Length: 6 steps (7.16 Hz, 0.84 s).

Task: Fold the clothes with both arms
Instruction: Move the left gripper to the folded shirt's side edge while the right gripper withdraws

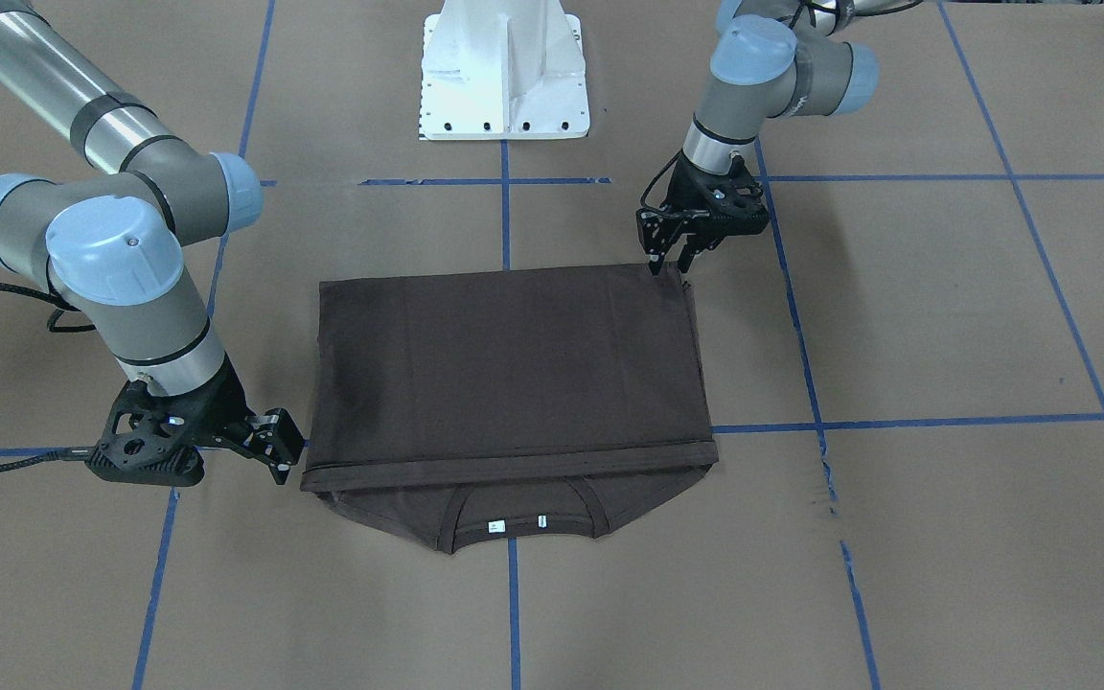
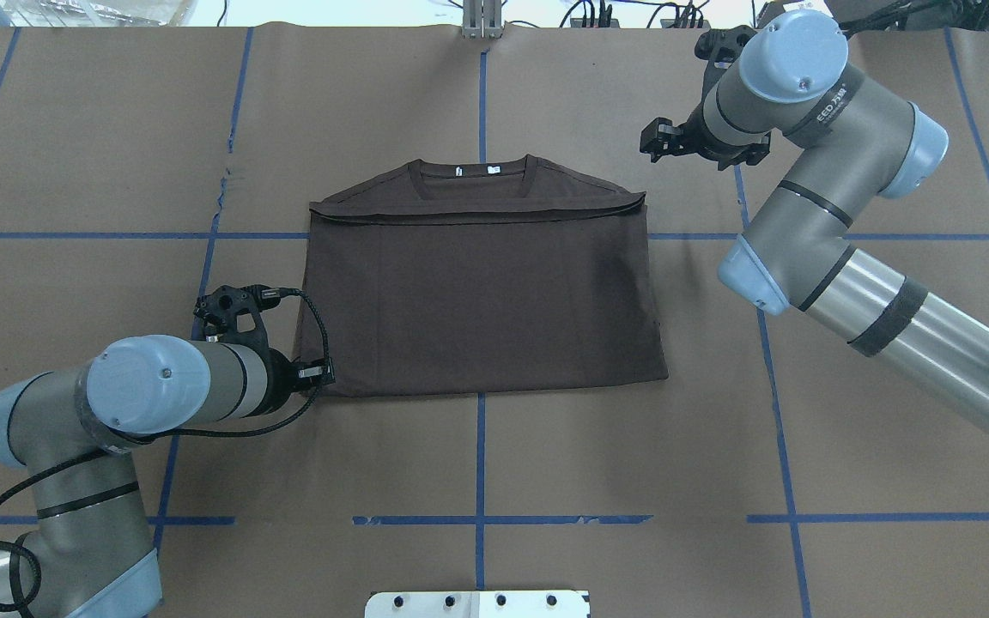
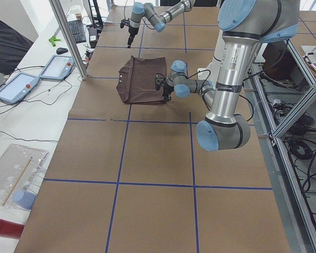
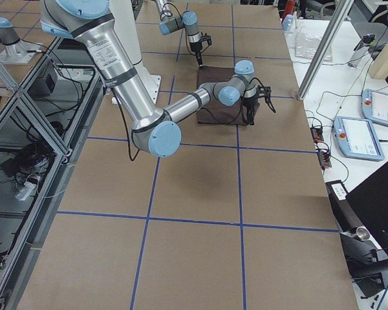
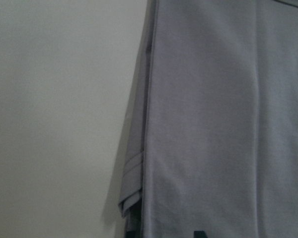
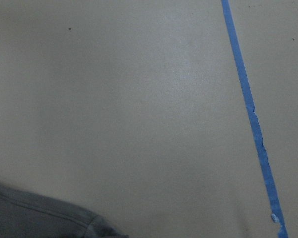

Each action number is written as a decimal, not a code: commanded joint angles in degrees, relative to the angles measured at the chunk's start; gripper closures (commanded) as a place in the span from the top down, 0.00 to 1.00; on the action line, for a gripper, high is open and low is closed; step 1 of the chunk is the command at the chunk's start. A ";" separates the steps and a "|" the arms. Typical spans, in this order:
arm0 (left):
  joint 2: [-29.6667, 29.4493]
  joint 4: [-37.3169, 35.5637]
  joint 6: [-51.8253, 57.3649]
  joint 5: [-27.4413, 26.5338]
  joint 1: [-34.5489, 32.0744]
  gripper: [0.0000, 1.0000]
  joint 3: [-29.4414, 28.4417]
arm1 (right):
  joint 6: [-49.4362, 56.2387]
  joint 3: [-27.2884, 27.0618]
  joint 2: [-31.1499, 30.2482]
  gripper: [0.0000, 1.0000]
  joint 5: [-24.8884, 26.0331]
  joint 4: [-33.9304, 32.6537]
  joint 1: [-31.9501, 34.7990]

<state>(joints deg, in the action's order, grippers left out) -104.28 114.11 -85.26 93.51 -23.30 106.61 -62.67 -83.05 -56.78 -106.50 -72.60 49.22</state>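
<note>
The dark brown T-shirt (image 1: 514, 364) (image 2: 477, 300) lies flat on the brown paper, folded into a rectangle. Its collar and white neck labels (image 1: 514, 523) show at the edge far from the robot. My left gripper (image 1: 670, 263) (image 2: 318, 374) is open, its tips low at the shirt's near corner on my left. The left wrist view shows that shirt edge (image 5: 213, 124). My right gripper (image 1: 280, 448) (image 2: 652, 142) is open and empty, just off the shirt's far corner on my right. The right wrist view shows paper and a shirt corner (image 6: 35, 218).
The white base pedestal (image 1: 504, 77) (image 2: 477, 603) stands at the near table edge. Blue tape lines (image 2: 479, 455) grid the paper. Teach pendants (image 3: 60, 66) (image 4: 359, 135) and a metal pole (image 3: 68, 37) are beside the table's far side.
</note>
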 commanded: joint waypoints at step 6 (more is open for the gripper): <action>-0.04 -0.56 -0.08 -0.17 1.14 0.00 -0.44 | 0.00 0.08 -0.18 1.00 0.16 0.00 0.00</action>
<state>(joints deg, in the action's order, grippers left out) -104.28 113.53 -85.29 93.46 -22.58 106.29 -62.67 -82.97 -56.93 -106.38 -72.60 49.22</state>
